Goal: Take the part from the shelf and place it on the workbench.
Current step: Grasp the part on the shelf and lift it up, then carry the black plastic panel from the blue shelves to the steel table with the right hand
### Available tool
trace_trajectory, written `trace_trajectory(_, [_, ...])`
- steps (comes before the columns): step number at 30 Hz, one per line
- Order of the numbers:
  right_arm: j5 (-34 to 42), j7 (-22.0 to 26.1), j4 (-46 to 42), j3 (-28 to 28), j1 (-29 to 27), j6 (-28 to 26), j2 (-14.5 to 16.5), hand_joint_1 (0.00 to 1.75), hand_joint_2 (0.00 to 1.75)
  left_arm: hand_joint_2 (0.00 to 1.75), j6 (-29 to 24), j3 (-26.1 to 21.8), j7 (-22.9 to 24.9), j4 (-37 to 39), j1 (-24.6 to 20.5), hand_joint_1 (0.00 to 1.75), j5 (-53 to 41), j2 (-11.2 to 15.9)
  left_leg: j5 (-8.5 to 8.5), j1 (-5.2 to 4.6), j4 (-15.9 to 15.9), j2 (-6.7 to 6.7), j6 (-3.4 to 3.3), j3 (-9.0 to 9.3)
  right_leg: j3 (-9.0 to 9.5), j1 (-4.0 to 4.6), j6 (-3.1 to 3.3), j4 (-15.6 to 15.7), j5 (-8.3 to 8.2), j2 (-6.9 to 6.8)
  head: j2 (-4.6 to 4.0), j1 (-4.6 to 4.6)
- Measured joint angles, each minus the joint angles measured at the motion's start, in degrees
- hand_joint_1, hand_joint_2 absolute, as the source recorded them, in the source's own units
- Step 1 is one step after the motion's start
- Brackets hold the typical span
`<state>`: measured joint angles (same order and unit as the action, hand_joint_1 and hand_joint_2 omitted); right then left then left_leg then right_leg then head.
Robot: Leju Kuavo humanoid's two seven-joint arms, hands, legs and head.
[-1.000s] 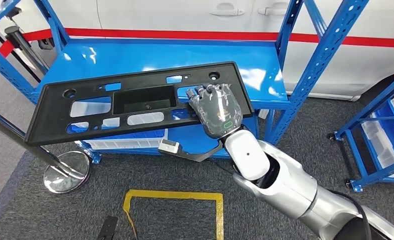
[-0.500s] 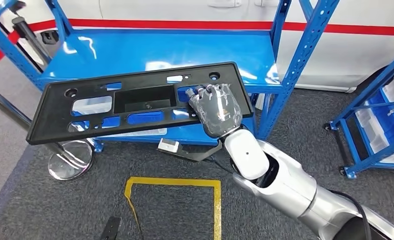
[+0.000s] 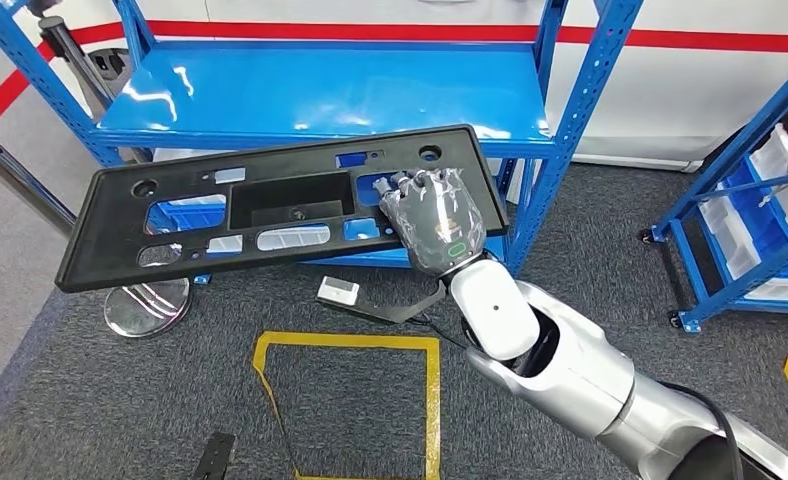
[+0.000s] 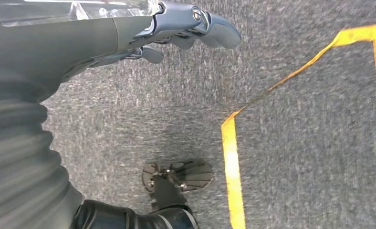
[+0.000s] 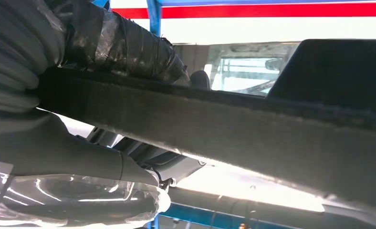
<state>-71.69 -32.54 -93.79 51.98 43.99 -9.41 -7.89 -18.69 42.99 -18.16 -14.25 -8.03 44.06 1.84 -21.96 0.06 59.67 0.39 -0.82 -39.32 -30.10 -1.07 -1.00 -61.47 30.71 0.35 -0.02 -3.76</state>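
The part (image 3: 110, 235) is a long black plastic panel with a sunken middle pocket and several cut-outs. My right hand (image 3: 435, 225) grips its right end, fingers lying over the top face, and carries it level in the air in front of the blue shelf (image 3: 320, 95). In the right wrist view the panel's dark edge (image 5: 224, 119) runs across, with the taped thumb (image 5: 119, 43) wrapped over it. My left hand (image 4: 176, 28) hangs above the grey carpet, fingers loosely spread and holding nothing.
A chrome stanchion base (image 3: 148, 305) stands on the carpet left of the shelf. A small white device (image 3: 337, 291) sits on a bracket fixed to my right wrist. A yellow tape square (image 3: 350, 345) marks the floor. A second blue rack (image 3: 740, 230) with bins stands at the right.
The whole picture has shifted: the shelf sits farther away and more carpet shows before it, so the camera has moved back. The panel stays in my right hand's grip.
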Motion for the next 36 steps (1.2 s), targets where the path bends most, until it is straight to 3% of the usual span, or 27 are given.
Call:
trace_trajectory(2, [0.00, -0.01, 0.02, 0.00, 0.00, 0.03, -0.01, 1.75, 1.75, 1.75, 0.00, 0.00, -0.02, 0.01, 0.11, 0.00, 0.00, 0.04, 0.73, 0.17, -0.03, -0.10, 0.61, -0.54, -0.67, 0.08, 0.93, 0.46, -0.55, -0.13, 0.01, -0.03])
trace_trajectory(3, [0.00, -0.02, 0.03, 0.00, -0.02, 0.05, -0.02, 1.75, 1.75, 1.75, 0.00, 0.00, -0.02, 0.01, 0.22, 0.00, 0.00, 0.07, -0.06, 0.29, 0.50, -0.11, 0.89, -1.05, -1.24, 0.08, 1.40, 0.42, -1.11, -0.22, 0.01, -0.04])
trace_trajectory(5, [0.00, -0.02, 0.05, 0.00, -0.06, 0.13, -0.03, 1.75, 1.75, 1.75, 0.01, 0.00, -0.02, 0.02, 0.45, 0.00, 0.00, 0.05, -4.60, 0.50, 4.66, -0.11, 1.44, -2.60, -2.52, 0.00, 2.24, 0.50, -2.16, -0.37, 0.00, -0.19])
trace_trajectory(7, [0.00, -0.01, 0.06, 0.00, -0.10, 0.17, -0.03, 1.75, 1.75, 1.75, 0.02, 0.00, -0.14, 0.02, 0.53, 0.00, -0.02, -0.02, -9.10, 0.60, 11.85, -0.10, 1.73, -4.44, -3.89, 0.21, 2.67, 0.49, -3.09, -0.37, 0.00, -0.30])
trace_trajectory(8, [0.02, -0.01, 0.06, 0.00, -0.12, 0.17, -0.03, 1.75, 1.75, 1.75, 0.02, 0.00, -0.30, 0.02, 0.53, 0.00, -0.05, -0.02, -9.50, 0.61, 14.82, -0.10, 1.73, -4.92, -4.52, 0.35, 2.75, 0.47, -3.55, -0.37, 0.00, -0.29])
trace_trajectory(9, [0.08, -0.01, 0.07, 0.00, -0.13, 0.17, -0.03, 1.75, 1.75, 1.75, 0.02, 0.00, -0.54, 0.02, 0.52, 0.00, -0.10, -0.02, -8.63, 0.60, 16.40, -0.11, 1.60, -4.75, -5.09, 0.49, 2.77, 0.46, -3.98, -0.38, 0.00, -0.30])
trace_trajectory(10, [0.16, -0.01, 0.06, 0.00, -0.14, 0.17, -0.03, 1.75, 1.75, 1.75, 0.01, 0.00, -0.80, 0.02, 0.52, 0.00, -0.16, -0.02, -6.95, 0.54, 16.06, -0.13, 1.31, -3.69, -5.59, 0.64, 2.76, 0.44, -4.38, -0.38, 0.00, -0.31])
trace_trajectory(11, [0.26, -0.01, 0.05, 0.00, -0.14, 0.16, -0.03, 1.75, 1.75, 1.75, -0.02, 0.00, -1.04, 0.02, 0.51, 0.00, -0.22, -0.02, -5.18, 0.39, 13.71, -0.17, 0.86, -1.62, -5.96, 0.78, 2.74, 0.44, -4.73, -0.36, 0.00, -0.31])
trace_trajectory(12, [0.38, -0.01, 0.05, 0.00, -0.14, 0.15, -0.03, 1.75, 1.75, 1.75, -0.05, 0.00, -1.20, 0.02, 0.45, 0.00, -0.26, 0.03, -4.48, 0.21, 10.02, -0.21, 0.20, 1.00, -6.21, 0.86, 2.71, 0.45, -5.03, -0.36, 0.00, -0.28])
trace_trajectory(14, [0.63, -0.01, 0.04, 0.00, -0.09, 0.07, -0.03, 1.75, 1.75, 1.75, -0.14, 0.00, -1.32, 0.01, 0.28, 0.00, -0.30, 0.09, -5.41, -0.30, 2.54, -0.27, -0.90, 6.08, -6.45, 0.84, 2.33, 0.53, -5.57, -0.40, 0.01, -0.22])
trace_trajectory(15, [0.84, 0.00, 0.03, 0.00, -0.06, 0.00, -0.03, 1.75, 1.75, 1.75, -0.18, 0.00, -1.32, 0.01, 0.15, 0.00, -0.30, 0.12, -6.25, -0.53, 0.43, -0.28, -1.24, 7.30, -6.52, 0.67, 2.02, 0.64, -5.87, -0.46, 0.01, -0.22])
trace_trajectory(17, [1.36, 0.07, 0.02, 0.00, -0.03, -0.23, -0.03, 1.75, 1.75, 1.75, -0.26, 0.00, -1.27, 0.00, 0.03, 0.00, -0.25, 0.14, -6.15, -0.66, -1.56, -0.26, -1.55, 8.08, -6.66, 0.55, 1.28, 0.96, -6.44, -0.52, 0.00, -0.28])
trace_trajectory(19, [1.98, 0.21, 0.02, 0.00, -0.01, -0.54, -0.03, 1.75, 1.75, 1.75, -0.32, 0.00, -1.18, 0.00, 0.09, 0.00, -0.18, 0.15, -5.13, -0.33, -3.17, -0.15, -1.69, 8.40, -7.25, 0.67, 0.72, 0.11, -5.58, -0.45, 0.00, -0.14])
trace_trajectory(22, [2.85, 0.42, 0.02, 0.00, 0.00, -1.14, -0.05, 1.75, 1.75, 1.75, -0.32, 0.00, -1.06, 0.00, 0.15, 0.00, -0.12, 0.14, -4.21, -0.10, -3.72, -0.42, -1.74, 7.78, -10.80, 0.49, 0.08, -8.40, -0.15, -0.38, 0.00, 0.08])
trace_trajectory(23, [3.02, 0.48, 0.02, 0.00, -0.02, -1.37, -0.05, 1.75, 1.75, 1.75, -0.31, 0.00, -1.03, 0.00, 0.16, 0.00, -0.10, 0.12, -4.12, -0.07, -3.43, -0.64, -1.74, 7.38, -11.95, 0.40, -0.09, -11.56, 1.19, -0.39, 0.00, 0.09])
trace_trajectory(24, [3.16, 0.56, 0.02, 0.00, -0.06, -1.54, -0.05, 1.75, 1.75, 1.75, -0.30, 0.00, -1.00, 0.00, 0.19, 0.00, -0.09, 0.09, -4.08, -0.01, -3.05, -0.98, -1.70, 6.97, -12.33, 0.29, -0.27, -13.19, 1.49, -0.39, 0.01, 0.10])
trace_trajectory(25, [3.20, 0.67, 0.02, 0.00, -0.07, -1.64, -0.05, 1.75, 1.75, 1.75, -0.29, 0.00, -0.96, 0.00, 0.23, 0.00, -0.09, 0.04, -4.10, 0.08, -2.57, -1.40, -1.64, 6.55, -11.68, 0.15, -0.44, -12.76, 0.75, -0.38, 0.01, 0.10])
trace_trajectory(26, [3.22, 0.78, 0.02, 0.00, -0.07, -1.69, -0.05, 1.75, 1.75, 1.75, -0.28, 0.00, -0.92, 0.00, 0.26, 0.00, -0.10, -0.01, -4.19, 0.21, -1.96, -1.90, -1.49, 6.13, -10.06, -0.06, -0.61, -10.33, -0.80, -0.17, 0.01, 0.10])
trace_trajectory(28, [3.22, 0.94, 0.01, 0.00, -0.07, -1.74, -0.03, 1.75, 1.75, 1.75, -0.28, 0.00, -0.88, 0.00, 0.22, 0.00, -0.14, -0.07, -4.57, 0.37, -0.39, -2.90, -0.88, 5.00, -6.46, -0.53, -0.76, -3.89, -2.91, 1.80, 0.00, 0.13])
trace_trajectory(30, [3.17, 0.97, -0.12, 0.00, -0.07, -1.92, -0.02, 1.75, 1.75, 1.75, -0.28, 0.00, -0.89, 0.00, 0.13, 0.00, -0.17, -0.07, -4.60, 0.39, 0.80, -3.79, -0.20, 3.72, -5.33, -0.69, -0.55, -1.18, -3.02, 3.44, 0.00, 0.06])
trace_trajectory(33, [3.01, 0.96, -0.25, 0.00, -0.14, -2.11, -0.04, 1.75, 1.75, 1.75, -0.27, 0.00, -0.86, 0.01, 0.31, 0.00, -0.15, -0.05, -4.27, 0.57, 1.09, -4.68, 0.70, 2.72, -5.56, -0.66, 0.38, -0.86, -3.40, 2.17, 0.01, -0.07])
trace_trajectory(34, [2.94, 0.95, -0.30, 0.00, -0.14, -2.10, -0.04, 1.75, 1.75, 1.75, -0.27, 0.00, -0.85, 0.01, 0.42, 0.00, -0.12, -0.06, -4.84, 0.55, 1.92, -4.18, 1.01, 2.23, -5.49, -0.77, 0.74, -0.60, -3.60, 1.58, 0.01, -0.24])
trace_trajectory(36, [2.74, 0.93, -0.47, 0.00, -0.09, -2.07, -0.03, 1.75, 1.75, 1.75, -0.26, 0.00, -0.76, 0.00, 0.51, 0.00, -0.03, -0.09, -7.65, 0.58, 6.89, -2.21, 1.60, -0.07, -5.42, -0.86, 1.20, -0.23, -3.89, 0.40, 0.01, -0.56])
